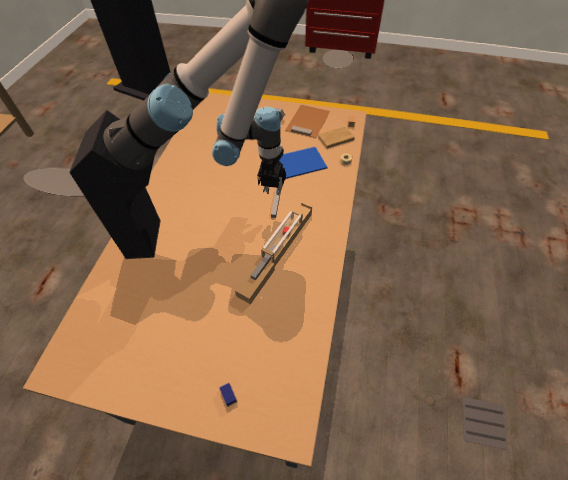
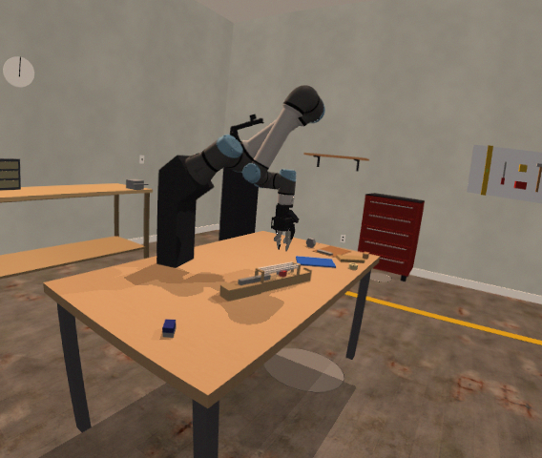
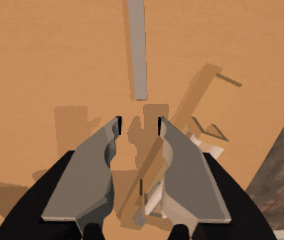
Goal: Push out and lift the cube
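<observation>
A long wooden channel [image 1: 294,233] [image 2: 266,289] with a barred roof lies on the table [image 1: 170,330] [image 2: 128,296]. The small red cube [image 1: 285,228] [image 2: 281,272] sits inside it, nearer the far end with the raised lip [image 1: 307,209]. A grey stick [image 1: 260,269] [image 2: 250,280] pokes out of the near end along the long ledge. A second grey stick [image 1: 275,204] [image 3: 138,50] lies loose on the table beside the channel's far half. My gripper [image 1: 269,190] [image 2: 283,243] [image 3: 139,117] hangs above the table just behind that loose stick, fingers narrowly apart with nothing between them.
A blue mat [image 1: 302,161] [image 2: 316,260], wooden boards [image 1: 307,119] [image 1: 336,136] and a tape roll [image 1: 346,158] lie at the table's far end. A small blue block [image 1: 228,393] [image 2: 168,326] sits near the front edge. A red drawer cabinet [image 2: 392,231] stands beyond the table.
</observation>
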